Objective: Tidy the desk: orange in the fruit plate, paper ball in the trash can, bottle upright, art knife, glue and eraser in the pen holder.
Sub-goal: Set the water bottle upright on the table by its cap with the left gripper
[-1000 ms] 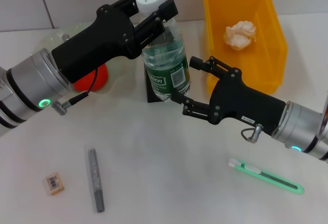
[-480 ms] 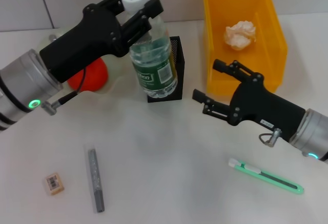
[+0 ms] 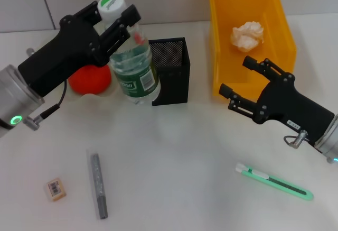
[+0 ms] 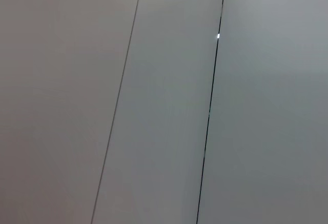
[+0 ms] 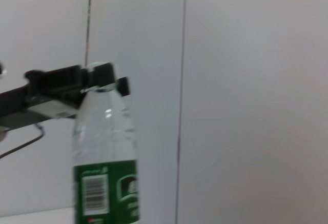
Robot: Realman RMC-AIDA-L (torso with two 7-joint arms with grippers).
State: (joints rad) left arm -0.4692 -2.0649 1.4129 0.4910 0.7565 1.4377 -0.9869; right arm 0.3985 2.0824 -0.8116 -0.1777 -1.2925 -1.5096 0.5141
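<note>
The left gripper (image 3: 117,20) is clamped on the neck of the bottle (image 3: 132,67), just under its green-and-white cap, holding it nearly upright with a slight lean; whether its base touches the table (image 3: 179,151) cannot be told. The bottle stands just left of the black mesh pen holder (image 3: 169,70), overlapping its left edge in the head view, and the orange (image 3: 90,79) sits close behind it to the left, partly hidden by the left arm. The fruit plate under the orange is mostly covered by that arm.

The right gripper (image 3: 244,83) hangs with its fingers spread wide and nothing between them, near the front left corner of the yellow trash can (image 3: 280,46) — well apart from the bottle, with the pen holder between them. The paper ball (image 3: 247,35) lies inside the trash can.

On the near part of the table, the eraser (image 3: 55,188) lies at far left, a grey stick-shaped item (image 3: 99,185), presumably the glue, just right of it, and the green art knife (image 3: 274,181) lies at the near right, below the right arm.

The right wrist view shows the bottle (image 5: 105,157) and the left gripper (image 5: 77,83) against the wall; the left wrist view shows only wall panels.
</note>
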